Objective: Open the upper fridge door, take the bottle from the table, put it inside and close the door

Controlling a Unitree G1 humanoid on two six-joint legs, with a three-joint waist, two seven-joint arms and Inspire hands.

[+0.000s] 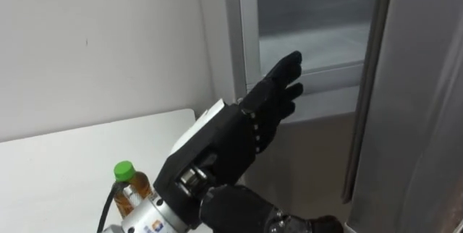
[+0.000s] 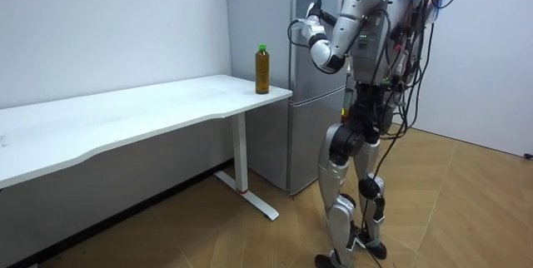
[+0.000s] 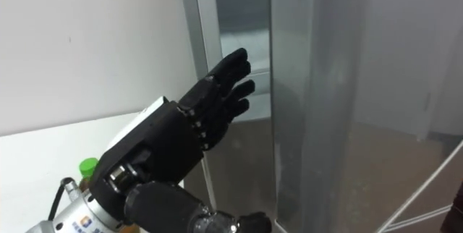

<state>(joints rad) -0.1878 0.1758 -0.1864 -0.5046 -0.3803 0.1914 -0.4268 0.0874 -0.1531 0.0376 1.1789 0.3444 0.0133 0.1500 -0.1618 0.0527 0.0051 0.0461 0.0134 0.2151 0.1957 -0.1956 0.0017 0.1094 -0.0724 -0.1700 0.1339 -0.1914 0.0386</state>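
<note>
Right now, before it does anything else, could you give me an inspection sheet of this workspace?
Surface: white table, standing beside the fridge.
Job's things: bottle, green cap, upright on the table's corner nearest the fridge; the fridge's upper part looks ajar.
Clutter: nothing seen.
Robot hands: left robot hand raised, fingers straight, at the upper fridge's opening, holding nothing.
Cables: a black one at the robot's left wrist, more hanging from its back.
Surroundings: white wall, wooden floor; the robot stands facing the fridge.

Black left hand [image 1: 233, 135], silver wrist, black wiring.
</note>
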